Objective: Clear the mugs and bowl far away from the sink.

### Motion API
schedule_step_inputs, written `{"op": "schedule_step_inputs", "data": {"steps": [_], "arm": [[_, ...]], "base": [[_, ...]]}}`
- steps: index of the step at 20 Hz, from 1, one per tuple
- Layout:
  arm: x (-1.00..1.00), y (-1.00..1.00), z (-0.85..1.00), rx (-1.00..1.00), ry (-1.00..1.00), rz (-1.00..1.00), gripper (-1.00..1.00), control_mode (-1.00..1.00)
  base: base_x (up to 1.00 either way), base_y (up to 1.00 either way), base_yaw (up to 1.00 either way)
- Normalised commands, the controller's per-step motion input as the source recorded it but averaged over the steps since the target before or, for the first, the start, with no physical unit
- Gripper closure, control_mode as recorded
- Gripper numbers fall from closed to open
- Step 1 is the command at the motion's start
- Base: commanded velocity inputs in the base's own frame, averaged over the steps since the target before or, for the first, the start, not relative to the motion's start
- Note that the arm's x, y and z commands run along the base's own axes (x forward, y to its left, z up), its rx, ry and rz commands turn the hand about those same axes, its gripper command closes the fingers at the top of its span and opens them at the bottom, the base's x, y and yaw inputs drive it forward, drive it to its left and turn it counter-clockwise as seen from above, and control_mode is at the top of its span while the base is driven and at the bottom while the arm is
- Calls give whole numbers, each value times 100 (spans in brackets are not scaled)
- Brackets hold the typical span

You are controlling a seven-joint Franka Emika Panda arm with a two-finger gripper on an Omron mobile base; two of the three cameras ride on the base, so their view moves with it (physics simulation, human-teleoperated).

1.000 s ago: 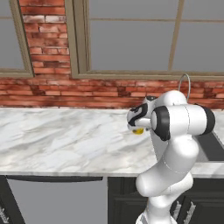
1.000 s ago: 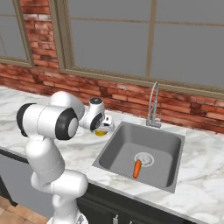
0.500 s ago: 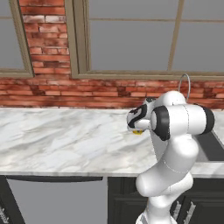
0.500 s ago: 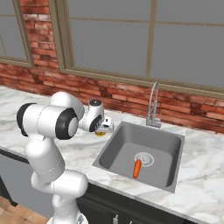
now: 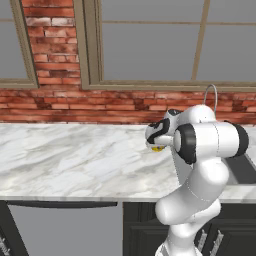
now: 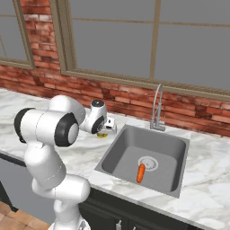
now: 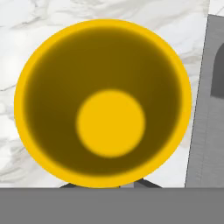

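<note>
A marble bench (image 5: 65, 160) runs under brick and windows, with the sink (image 6: 148, 157) holding a carrot (image 6: 141, 173). The yellow mug (image 7: 103, 103) is held just above the bench, just beside the sink's edge. The gripper (image 7: 109, 184) is pinching its rim. It looks stiff, light and slippery, so the rim suits. Its handle is hidden.

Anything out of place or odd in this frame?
One thing: an orange carrot lies loose in the sink beside the drain. Otherwise normal: the yellow mug is held upright just above the marble counter by the sink's edge, nothing spilled or damaged.
</note>
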Motion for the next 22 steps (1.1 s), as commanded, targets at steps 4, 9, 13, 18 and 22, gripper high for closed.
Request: {"op": "schedule_step_inputs", "data": {"steps": [4, 9, 13, 18, 22], "arm": [[-46, 26, 98, -6, -18, 11, 100, -100], [-67, 16, 100, -6, -10, 13, 100, -100], [-99, 0, 100, -5, 0, 7, 100, -100], [-100, 2, 100, 0, 0, 2, 100, -100], [-99, 0, 100, 0, 0, 0, 100, -100]], "base": [[0, 0, 0], [0, 0, 0], [0, 0, 0], [0, 0, 0], [0, 0, 0]]}}
